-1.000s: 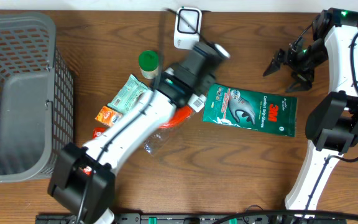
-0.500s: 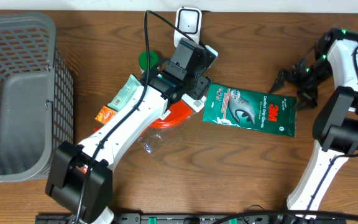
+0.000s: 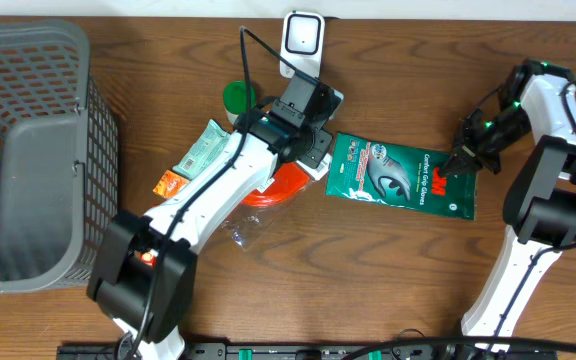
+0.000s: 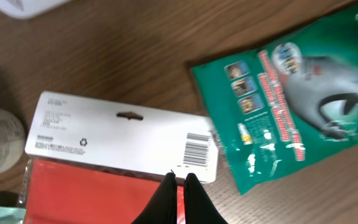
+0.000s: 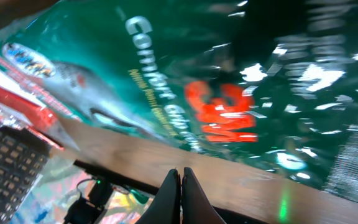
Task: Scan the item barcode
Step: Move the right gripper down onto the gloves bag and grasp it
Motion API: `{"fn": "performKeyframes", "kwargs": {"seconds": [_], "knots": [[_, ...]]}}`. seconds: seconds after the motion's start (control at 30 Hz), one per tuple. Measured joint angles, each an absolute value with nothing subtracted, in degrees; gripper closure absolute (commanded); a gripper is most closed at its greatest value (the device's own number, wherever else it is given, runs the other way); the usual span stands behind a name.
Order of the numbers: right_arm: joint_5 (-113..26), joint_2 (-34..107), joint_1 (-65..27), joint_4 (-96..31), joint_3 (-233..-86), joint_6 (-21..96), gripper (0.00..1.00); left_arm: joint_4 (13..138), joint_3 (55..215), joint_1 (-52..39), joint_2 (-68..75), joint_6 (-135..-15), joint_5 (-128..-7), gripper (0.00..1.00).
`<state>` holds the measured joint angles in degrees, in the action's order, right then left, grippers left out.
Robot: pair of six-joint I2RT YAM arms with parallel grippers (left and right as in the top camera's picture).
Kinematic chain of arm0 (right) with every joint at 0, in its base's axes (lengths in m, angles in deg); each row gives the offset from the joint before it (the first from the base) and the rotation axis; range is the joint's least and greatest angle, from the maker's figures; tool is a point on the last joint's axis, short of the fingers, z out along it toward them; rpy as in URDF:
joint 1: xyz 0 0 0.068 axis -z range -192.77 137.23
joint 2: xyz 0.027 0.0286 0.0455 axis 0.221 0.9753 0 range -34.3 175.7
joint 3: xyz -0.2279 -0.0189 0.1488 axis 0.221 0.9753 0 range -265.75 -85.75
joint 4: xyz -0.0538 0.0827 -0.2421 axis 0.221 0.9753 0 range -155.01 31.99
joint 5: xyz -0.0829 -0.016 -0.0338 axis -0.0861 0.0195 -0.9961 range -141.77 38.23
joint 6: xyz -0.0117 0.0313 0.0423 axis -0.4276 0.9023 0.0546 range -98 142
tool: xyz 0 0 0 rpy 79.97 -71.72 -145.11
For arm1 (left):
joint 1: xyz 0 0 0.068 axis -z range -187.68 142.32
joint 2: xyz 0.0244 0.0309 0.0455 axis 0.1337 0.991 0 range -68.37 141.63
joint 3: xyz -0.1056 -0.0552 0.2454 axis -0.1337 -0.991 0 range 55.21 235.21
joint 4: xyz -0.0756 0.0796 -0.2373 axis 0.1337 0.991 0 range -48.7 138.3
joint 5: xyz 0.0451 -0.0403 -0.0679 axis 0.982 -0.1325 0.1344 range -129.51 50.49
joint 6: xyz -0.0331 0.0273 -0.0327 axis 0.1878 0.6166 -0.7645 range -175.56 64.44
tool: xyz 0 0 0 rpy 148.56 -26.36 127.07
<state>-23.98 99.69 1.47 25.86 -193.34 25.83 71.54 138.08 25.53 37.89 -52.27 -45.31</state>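
Both claws were gaping a second ago and are now pressed together, so the reaching is giving way to gripping. The left claw [image 4: 180,182] is hovering with its tips together well above the lower edge of the white card [image 4: 117,134], just beside the barcode [image 4: 198,150], where the card is meeting the red pack [image 4: 92,190]. It is not pinching that edge. The right claw [image 5: 180,177], having dropped from above the counter [image 3: 388,270], is closing tip to tip over the right end of the green glove packet [image 3: 398,178], near the red logo. Again, no pinch is showing. The card is lying flat, barcode up, touching the packet's left edge. Farther back, the white scanner [image 3: 301,40] is standing near the card. The card is probably the item being taken for scanning, and it is not yet facing the scanner. Far left, the basket [image 3: 28,150] is waiting.
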Motion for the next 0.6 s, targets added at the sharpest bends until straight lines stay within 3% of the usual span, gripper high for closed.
{"fn": "performKeyframes", "kwargs": {"seconds": [0.2, 0.23, 0.37, 0.6], "knots": [[-21.5, 99.7, -3.9, 24.3, -193.3, 25.6, 0.99, 71.5, 138.1, 24.7, 38.2, -52.8, -42.1, 0.90], [-21.1, 99.7, -5.2, 23.4, -193.3, 25.6, 0.99, 71.5, 138.1, 24.4, 38.2, -52.8, -41.8, 0.83], [-19.7, 99.7, -10.4, 19.7, -193.3, 25.7, 0.99, 71.3, 138.1, 22.6, 38.0, -53.4, -40.8, 0.35], [-18.9, 99.7, -18.6, 13.5, -193.3, 27.0, 0.99, 70.7, 138.1, 18.5, 33.7, -54.2, -38.5, 0.22]]}}
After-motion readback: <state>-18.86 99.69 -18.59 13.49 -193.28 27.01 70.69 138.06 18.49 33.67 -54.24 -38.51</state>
